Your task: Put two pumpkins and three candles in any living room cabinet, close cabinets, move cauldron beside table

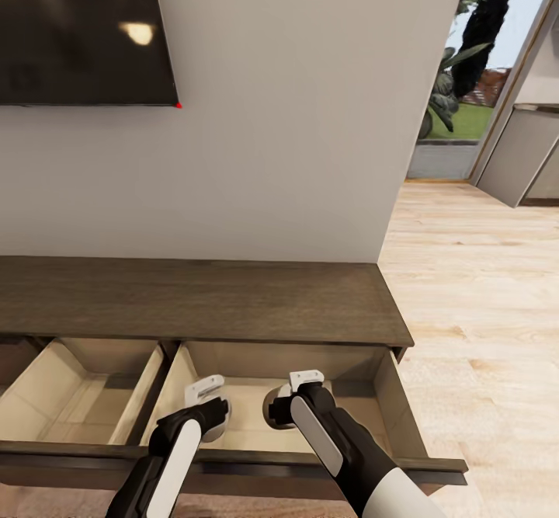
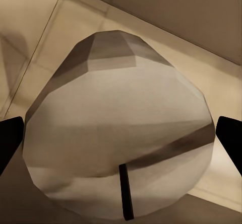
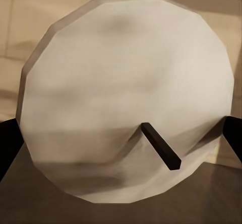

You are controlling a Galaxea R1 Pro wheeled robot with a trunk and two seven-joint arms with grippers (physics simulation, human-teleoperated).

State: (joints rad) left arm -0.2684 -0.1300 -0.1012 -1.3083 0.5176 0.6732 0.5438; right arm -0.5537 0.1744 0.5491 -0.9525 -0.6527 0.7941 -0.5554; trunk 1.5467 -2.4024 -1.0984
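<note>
In the head view we see both arms reaching down into the open right-hand drawer (image 1: pixel 256 417) of the cabinet (image 1: pixel 194 300). The left end effector (image 1: pixel 208 398) and the right end effector (image 1: pixel 299 394) sit side by side above the pale drawer floor.

In the left wrist view, a candle (image 2: pixel 121 133) with a dark wick lies between the two dark fingertips (image 2: pixel 10 143), which bracket its sides; we cannot tell whether they press on it. In the right wrist view, a second candle (image 3: pixel 128 98) presents its round wick end, again flanked by fingertips (image 3: pixel 233 138) at both edges; contact cannot be confirmed.

The wrist views show the candles close up; the head view shows the neighbouring open drawer (image 1: pixel 78 394), the dark screen (image 1: pixel 81 29) on the wall and the wooden floor (image 1: pixel 481 285). No writing is legible.
</note>
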